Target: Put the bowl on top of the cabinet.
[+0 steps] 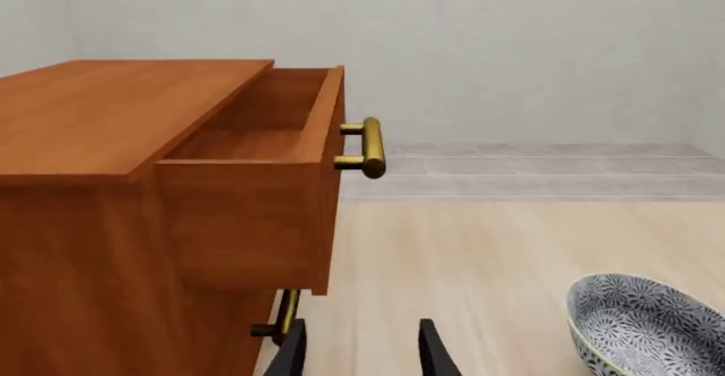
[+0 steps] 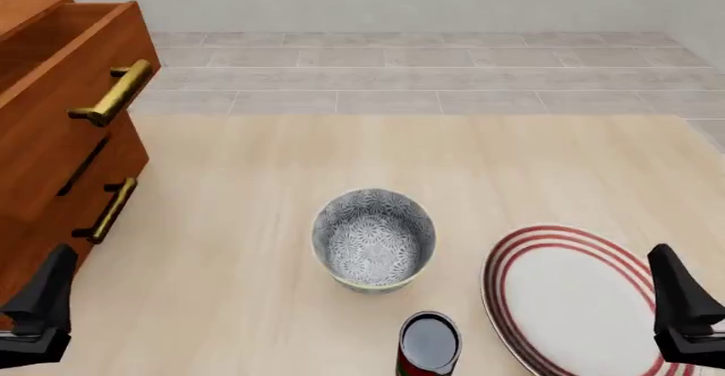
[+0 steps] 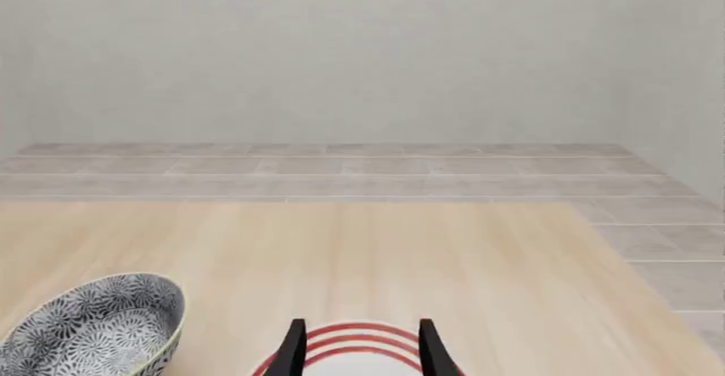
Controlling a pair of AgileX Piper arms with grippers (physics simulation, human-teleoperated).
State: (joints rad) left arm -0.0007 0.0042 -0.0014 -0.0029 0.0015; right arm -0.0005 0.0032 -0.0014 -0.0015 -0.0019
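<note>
Bowl: the bowl (image 2: 373, 238) is round and deep, with a dense black-and-white floral pattern inside and out and a pale yellowish rim; it stands upright on the bench (image 2: 261, 223), near the middle, well apart from the cabinet and not on top of it.
Cabinet: the cabinet (image 2: 51, 130) is a large reddish-brown wooden box with a smooth flat top, at the bench's left; its upper drawer (image 1: 263, 151) is pulled out and shows a hollow wooden inside.
Handles: each handle (image 2: 115, 92) is a brass-gold round bar on two short posts — one on each drawer front.
Plate: the plate (image 2: 578, 300) is flat, white and oval in the front view, ringed with red bands; it lies to the right of the bowl, apart from it.
Can: a can (image 2: 429, 344) with a dark top and red side stands just in front of the bowl.
Bench: pale wood with fine straight grain.
Left gripper: the left gripper (image 1: 360, 355) has slim black fingers spread apart with nothing between them — it is low beside the cabinet's front.
Right gripper: the right gripper (image 3: 360, 350) is likewise spread and empty, over the plate's edge.
</note>
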